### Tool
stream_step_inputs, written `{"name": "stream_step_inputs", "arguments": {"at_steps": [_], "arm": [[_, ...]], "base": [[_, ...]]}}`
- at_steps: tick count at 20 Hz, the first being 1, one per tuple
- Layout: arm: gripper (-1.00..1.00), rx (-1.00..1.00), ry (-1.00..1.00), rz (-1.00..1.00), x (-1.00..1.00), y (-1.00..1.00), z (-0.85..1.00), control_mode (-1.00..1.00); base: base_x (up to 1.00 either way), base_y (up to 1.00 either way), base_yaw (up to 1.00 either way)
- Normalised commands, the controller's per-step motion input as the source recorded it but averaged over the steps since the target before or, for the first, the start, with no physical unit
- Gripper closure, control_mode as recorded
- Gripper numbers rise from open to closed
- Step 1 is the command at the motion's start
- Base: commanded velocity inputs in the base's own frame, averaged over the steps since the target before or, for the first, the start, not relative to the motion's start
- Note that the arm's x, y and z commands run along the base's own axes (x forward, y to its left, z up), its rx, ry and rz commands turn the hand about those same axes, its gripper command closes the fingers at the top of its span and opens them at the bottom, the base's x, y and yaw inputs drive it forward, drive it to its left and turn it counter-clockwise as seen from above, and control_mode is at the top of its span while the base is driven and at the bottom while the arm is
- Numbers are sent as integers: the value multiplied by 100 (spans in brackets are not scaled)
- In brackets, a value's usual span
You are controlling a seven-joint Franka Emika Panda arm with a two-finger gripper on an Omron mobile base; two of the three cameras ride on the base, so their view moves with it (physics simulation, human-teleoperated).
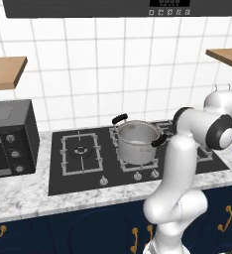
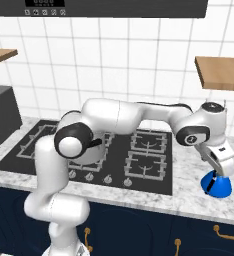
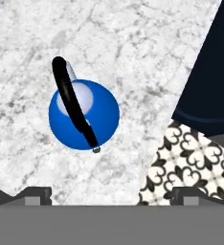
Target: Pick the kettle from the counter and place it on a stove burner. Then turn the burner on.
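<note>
In the hand view the kettle (image 3: 84, 115) sits on the counter (image 3: 133, 57) left of centre, its black handle (image 3: 73, 107) running upper-left to lower-right, directly below the gripper (image 3: 111, 194), whose fingers stand wide apart and hold nothing.

Kettle (image 2: 216, 185) top and handle hidden behind the end effector (image 2: 223, 172) in the right base view; finger spacing unreadable there. Hand view shows the fingertips (image 3: 35, 193) at the bottom. Arm link passes just right of the steel pot in the left base view.
</note>
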Motion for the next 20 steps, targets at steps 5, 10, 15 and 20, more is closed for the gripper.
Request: {"name": "stream_step_inputs", "arguments": {"at_steps": [5, 10, 15, 20], "arm": [[-100, -5, -7, 10, 6, -15, -22, -100], [-100, -3, 0, 3, 34, -1, -23, -100], [-100, -2, -2, 1, 53, 0, -33, -100], [-100, -10, 0, 2, 45, -9, -42, -100]], "base": [[0, 0, 0], [0, 0, 0], [0, 0, 0], [0, 0, 0]]}}
